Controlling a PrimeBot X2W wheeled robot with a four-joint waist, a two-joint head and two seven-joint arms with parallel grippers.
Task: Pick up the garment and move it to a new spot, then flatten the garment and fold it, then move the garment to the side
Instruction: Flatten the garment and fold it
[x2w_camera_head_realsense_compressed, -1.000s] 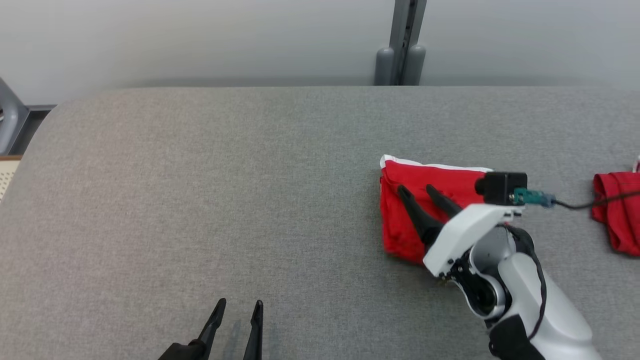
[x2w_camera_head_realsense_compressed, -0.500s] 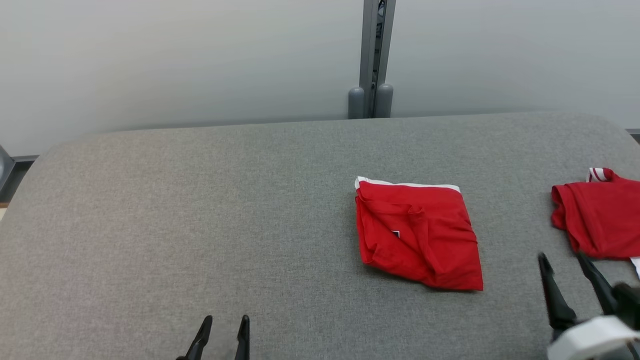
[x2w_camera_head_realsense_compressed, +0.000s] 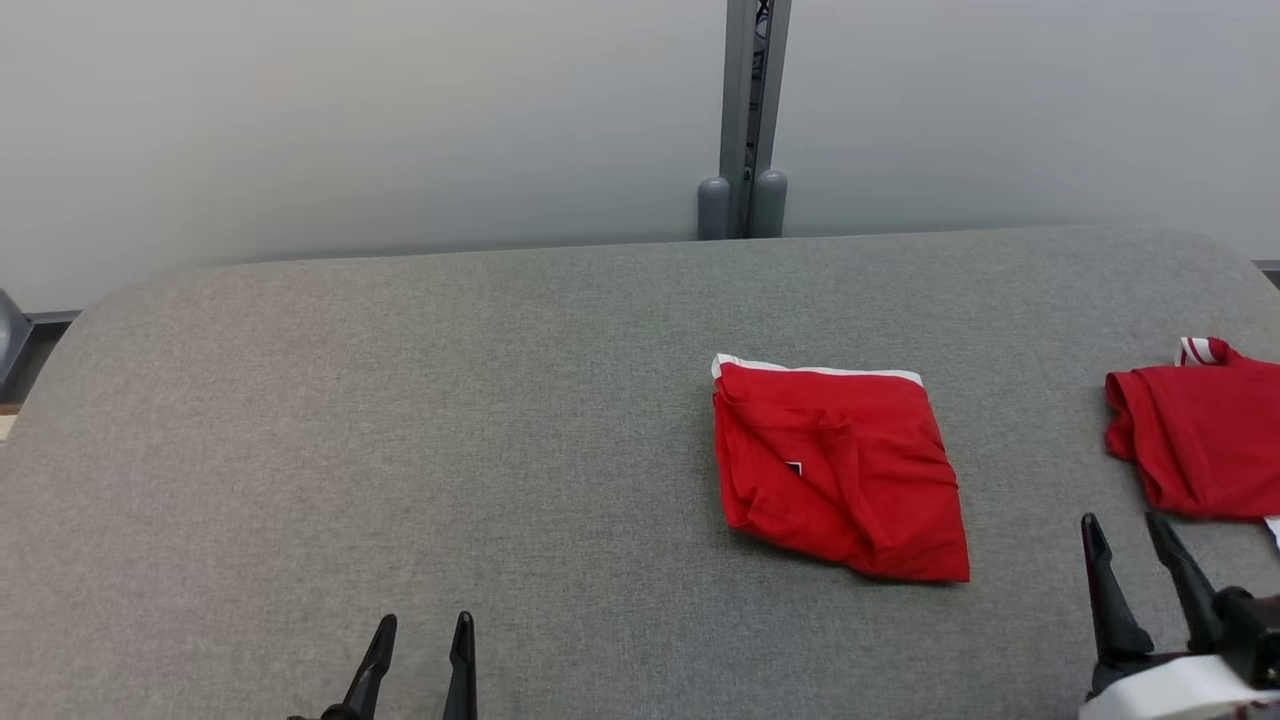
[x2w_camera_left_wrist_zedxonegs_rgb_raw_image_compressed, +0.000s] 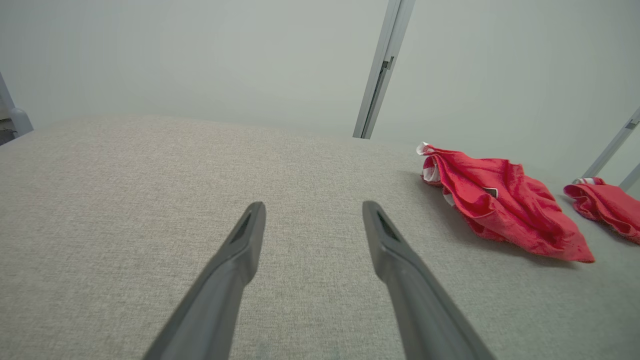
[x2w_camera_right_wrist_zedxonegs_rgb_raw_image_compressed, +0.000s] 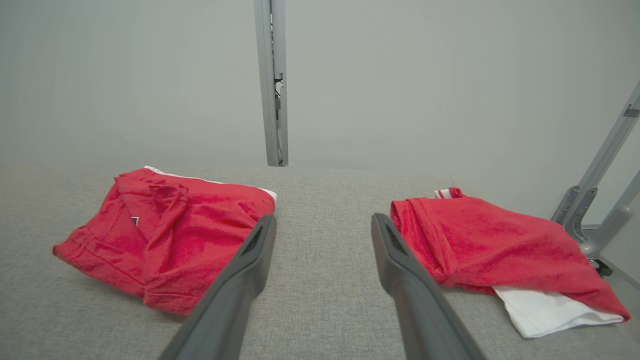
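Two red garments, two grippers.

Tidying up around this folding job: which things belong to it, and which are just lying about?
Job: folded red fabric garment with white trim, in the middle; left gripper, open; right gripper, open.
Lying about, likely: second red garment, far right; white cloth under it; grey metal post.
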